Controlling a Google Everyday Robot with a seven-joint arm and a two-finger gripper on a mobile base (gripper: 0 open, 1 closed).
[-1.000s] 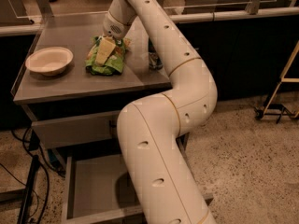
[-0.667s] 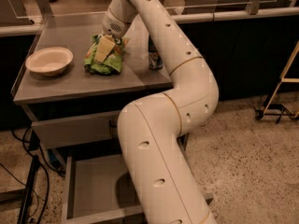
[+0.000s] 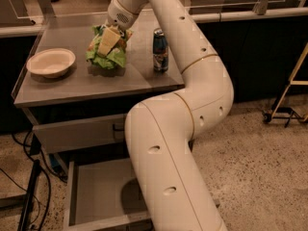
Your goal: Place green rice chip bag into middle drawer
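Note:
The green rice chip bag (image 3: pixel 109 56) is over the middle of the grey countertop (image 3: pixel 72 83), crumpled, with a shadow under it. My gripper (image 3: pixel 109 38) comes down on the bag from above and is shut on its top, holding it just off the counter. The middle drawer (image 3: pixel 98 196) stands pulled open low down under the counter, its grey flat bottom bare; my arm's lower link hides its right part.
A pale bowl (image 3: pixel 50 62) sits on the counter's left. A blue drink can (image 3: pixel 160 50) stands right of the bag. The upper drawer (image 3: pixel 79 134) with a dark handle is closed. Cables (image 3: pixel 29 191) lie on the floor at left; a metal stand (image 3: pixel 288 105) is at right.
The bag has bunched up in the gripper and risen slightly off the counter. The arm has shifted a little, showing more of the can.

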